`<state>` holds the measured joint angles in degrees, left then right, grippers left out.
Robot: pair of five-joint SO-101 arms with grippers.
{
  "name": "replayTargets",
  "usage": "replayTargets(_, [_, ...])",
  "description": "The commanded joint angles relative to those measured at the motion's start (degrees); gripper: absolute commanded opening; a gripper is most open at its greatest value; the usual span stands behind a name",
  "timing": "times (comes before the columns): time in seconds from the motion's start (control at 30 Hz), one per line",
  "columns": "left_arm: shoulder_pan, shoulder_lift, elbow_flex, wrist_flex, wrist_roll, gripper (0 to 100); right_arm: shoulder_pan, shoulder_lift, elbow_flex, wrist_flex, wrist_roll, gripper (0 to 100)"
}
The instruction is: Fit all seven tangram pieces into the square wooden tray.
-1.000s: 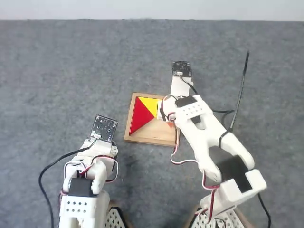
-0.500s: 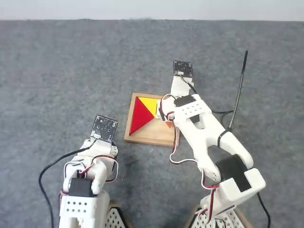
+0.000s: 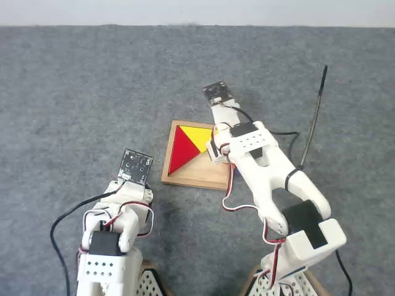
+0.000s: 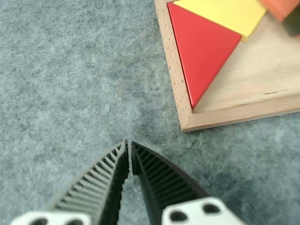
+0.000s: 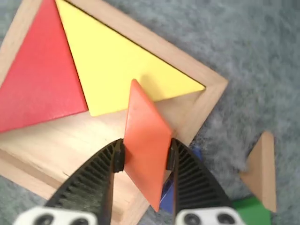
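- We see the square wooden tray [image 3: 196, 179] lying on the grey felt-like surface [image 3: 92, 92], between the two arms and nearer the right one.
- Two pieces lie flat inside the tray: a red triangle [image 3: 179, 153] along the side that faces the left arm, and a yellow triangle [image 3: 196, 134] along the far side. The two touch along one edge.
- The rest of the tray floor is bare wood.
- We find the right gripper [image 5: 146, 153] over the tray's right part, clamped on an orange parallelogram [image 5: 146, 164] across its two long edges.
- The parallelogram is held over the bare wood, with one tip at the yellow triangle's edge. We cannot tell whether it touches the tray.
- Outside the tray, past its right corner, a tan triangle [image 5: 260, 169] lies on the surface with a green piece [image 5: 249, 211] just beside it.
- A blue piece [image 5: 169, 196] shows partly from under the parallelogram, by the tray's rim.
- The left gripper [image 4: 130, 149] hangs over the surface near the tray's near-left corner, its fingers together and holding nothing.
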<state>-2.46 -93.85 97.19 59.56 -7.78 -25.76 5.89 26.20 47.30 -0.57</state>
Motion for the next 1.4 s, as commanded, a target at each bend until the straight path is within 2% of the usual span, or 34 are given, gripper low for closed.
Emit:
replayTargets(0.0, [-0.2,-0.7,-0.4,0.3,0.4,1,-0.6,-0.5,-3.4,0.8,-18.5,2.0])
replayTargets(0.07, [-0.2,-0.7,-0.4,0.3,0.4,1,-1.5,-0.5,-3.4,0.9,-27.5,2.0])
replayTargets(0.1, [-0.2,-0.7,-0.4,0.3,0.4,1,-2.1,-0.5,-3.4,0.9,-29.4,2.0])
replayTargets(0.37, [-0.3,-0.7,-0.4,0.3,0.4,1,-3.4,-0.8,-3.3,0.9,-34.5,3.8])
replayTargets(0.57, [-0.2,-0.7,-0.4,0.3,0.4,1,-3.5,-0.7,-3.3,2.1,-33.0,25.9])
replayTargets(0.7, [-0.2,-0.7,-0.4,0.3,0.4,1,-3.5,-0.9,-3.5,2.0,-32.8,33.5])
replayTargets(0.87, [-0.2,-0.7,-0.4,0.3,0.4,1,-3.3,-1.2,-5.5,2.0,-25.1,32.0])
replayTargets(1.0, [-0.2,-0.7,-0.4,0.3,0.4,1,-2.9,-6.1,-5.2,2.2,-18.0,20.8])
replayTargets(1.2, [-0.2,-0.7,-0.4,0.3,0.4,1,-3.5,-19.8,3.7,0.2,-2.8,0.5])
replayTargets(1.37, [-0.2,-0.7,-0.4,0.3,0.4,1,-3.4,-24.9,17.1,-9.9,3.9,1.7])
